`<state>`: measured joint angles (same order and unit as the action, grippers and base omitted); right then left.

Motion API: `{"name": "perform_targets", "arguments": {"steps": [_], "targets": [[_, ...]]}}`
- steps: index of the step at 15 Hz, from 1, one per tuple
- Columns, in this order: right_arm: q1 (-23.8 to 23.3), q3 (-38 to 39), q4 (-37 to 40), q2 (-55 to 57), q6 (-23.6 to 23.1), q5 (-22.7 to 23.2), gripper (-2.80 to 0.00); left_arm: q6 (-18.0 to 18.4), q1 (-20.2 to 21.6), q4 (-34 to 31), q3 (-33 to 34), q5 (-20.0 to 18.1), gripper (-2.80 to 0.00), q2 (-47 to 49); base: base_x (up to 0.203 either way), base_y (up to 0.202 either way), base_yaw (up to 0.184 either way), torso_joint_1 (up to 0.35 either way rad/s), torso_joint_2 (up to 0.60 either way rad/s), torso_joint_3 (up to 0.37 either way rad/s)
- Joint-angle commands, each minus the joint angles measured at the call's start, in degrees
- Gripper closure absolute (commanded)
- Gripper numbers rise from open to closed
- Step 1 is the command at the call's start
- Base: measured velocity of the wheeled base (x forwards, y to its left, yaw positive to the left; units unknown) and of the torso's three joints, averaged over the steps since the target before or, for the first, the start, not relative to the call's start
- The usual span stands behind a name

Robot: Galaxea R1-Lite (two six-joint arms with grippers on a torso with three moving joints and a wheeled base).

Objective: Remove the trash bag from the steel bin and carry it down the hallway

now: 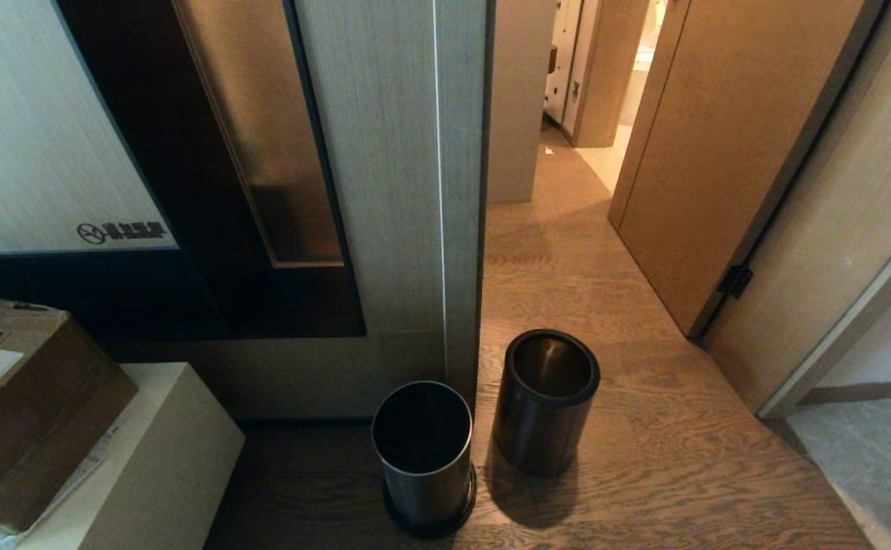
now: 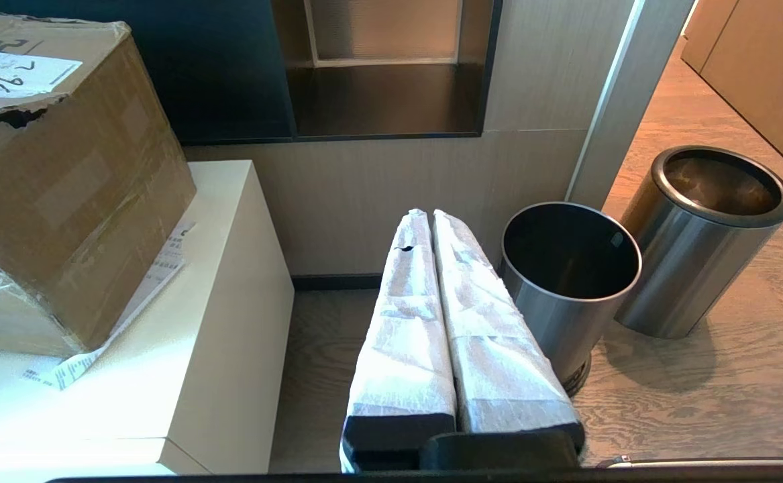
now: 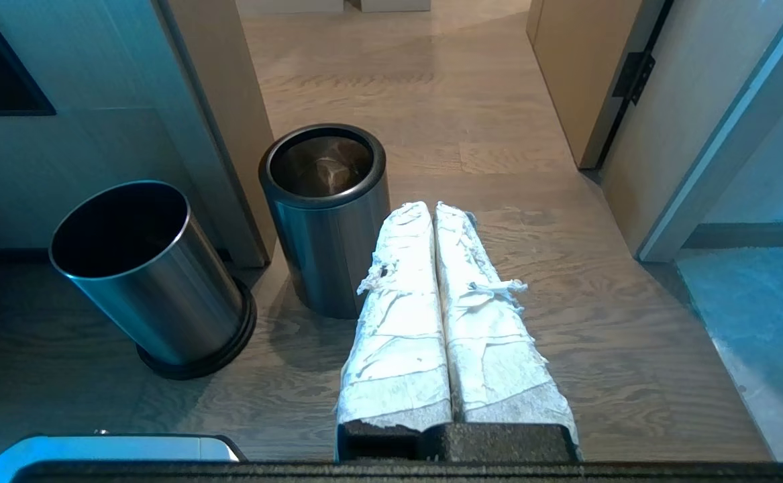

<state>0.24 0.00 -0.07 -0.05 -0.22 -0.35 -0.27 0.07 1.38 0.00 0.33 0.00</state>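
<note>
**Steel bins on wood floor, both grippers closed and empty**

Brushed steel: in the head view the steel bin point(image 1: 544, 401) with the thick black rim stands on the wood-grain floor point(image 1: 644, 458), just right of a second, thin-rimmed bin point(image 1: 424, 454) set nearer, at the foot of a grey wall panel point(image 1: 384, 191). The hallway point(image 1: 567, 191) runs off beyond them, past a wooden door point(image 1: 712, 137) on the right. A cardboard box point(image 1: 25, 405) sits on a pale cabinet point(image 1: 163, 458) at near left. Neither arm is in view.

Left wrist view: left gripper point(image 2: 435, 218), fingers wrapped in white tape, pressed together, holding nothing, above the floor left of the thin-rimmed bin.

Right wrist view: right gripper point(image 3: 431, 208) likewise closed and empty, just right of the steel bin; something pale and crinkled, possibly the trash bag point(image 3: 324, 171), lies inside it.
</note>
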Motion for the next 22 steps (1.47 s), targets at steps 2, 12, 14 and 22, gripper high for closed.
{"name": "perform_targets", "arguments": {"steps": [2, 12, 14, 22], "targets": [[0.0, 0.0, 0.0, 0.0, 0.0, 0.0, 0.0, -0.1, 0.0, 0.0, 0.7, 0.0, 0.0, 0.0, 0.0, 0.0, 0.0, 0.0, 0.0, 0.0], [0.0, 0.0, 0.0, 0.0, 0.0, 0.0, 0.0, -0.1, 0.0, 0.0, 0.7, 0.0, 0.0, 0.0, 0.0, 0.0, 0.0, 0.0, 0.0, 0.0], [0.0, 0.0, 0.0, 0.0, 0.0, 0.0, 0.0, -0.1, 0.0, 0.0, 0.7, 0.0, 0.0, 0.0, 0.0, 0.0, 0.0, 0.0, 0.0, 0.0], [0.0, 0.0, 0.0, 0.0, 0.0, 0.0, 0.0, -0.1, 0.0, 0.0, 0.7, 0.0, 0.0, 0.0, 0.0, 0.0, 0.0, 0.0, 0.0, 0.0]]}}
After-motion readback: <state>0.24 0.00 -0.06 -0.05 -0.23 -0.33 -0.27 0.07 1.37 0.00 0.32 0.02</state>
